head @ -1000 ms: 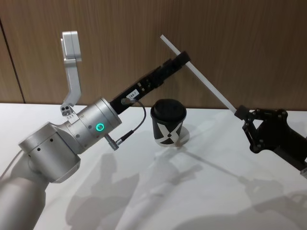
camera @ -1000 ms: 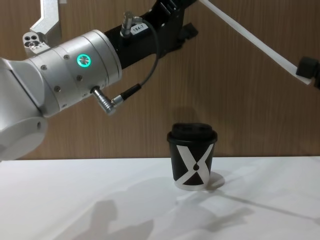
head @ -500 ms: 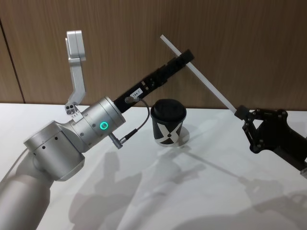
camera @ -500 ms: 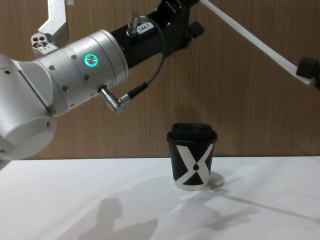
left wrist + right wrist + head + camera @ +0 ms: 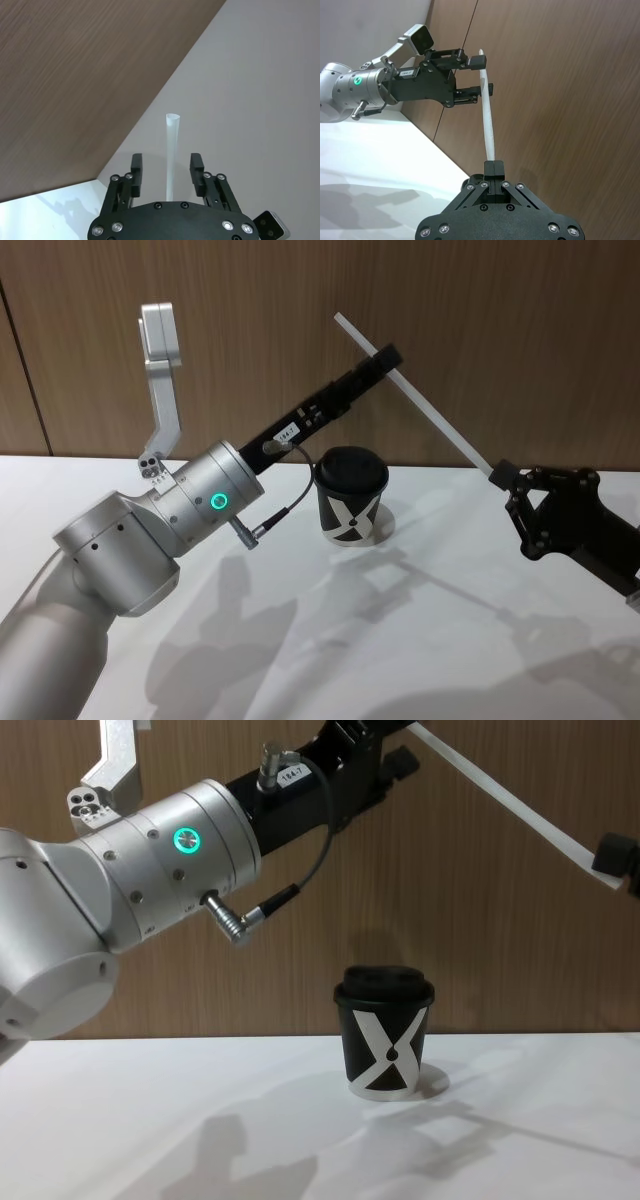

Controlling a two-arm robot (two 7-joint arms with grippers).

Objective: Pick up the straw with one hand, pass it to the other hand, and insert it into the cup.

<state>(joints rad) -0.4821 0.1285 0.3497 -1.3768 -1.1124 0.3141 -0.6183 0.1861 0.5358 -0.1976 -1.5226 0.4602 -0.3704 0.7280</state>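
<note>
The white straw (image 5: 420, 404) slants up over the table, high above the cup. My right gripper (image 5: 497, 476), the small black one, is shut on the straw's lower end (image 5: 493, 165). My left gripper (image 5: 388, 357), long and black on a silver wrist with a green ring, reaches up to the straw's upper part. Its fingers (image 5: 136, 165) stand open on either side of the straw (image 5: 171, 150), with gaps on both sides. The black lidded cup (image 5: 351, 495) with a white X stands upright on the table, also in the chest view (image 5: 385, 1038), below the left arm.
The white table (image 5: 420, 640) spreads around the cup. A brown wooden wall (image 5: 500, 320) runs close behind the cup and the straw. The left arm's grey cable (image 5: 300, 885) loops beside its silver wrist.
My left arm has moved only slightly, with its open fingers around the straw's upper part. The right gripper, the straw and the cup have stayed still.
</note>
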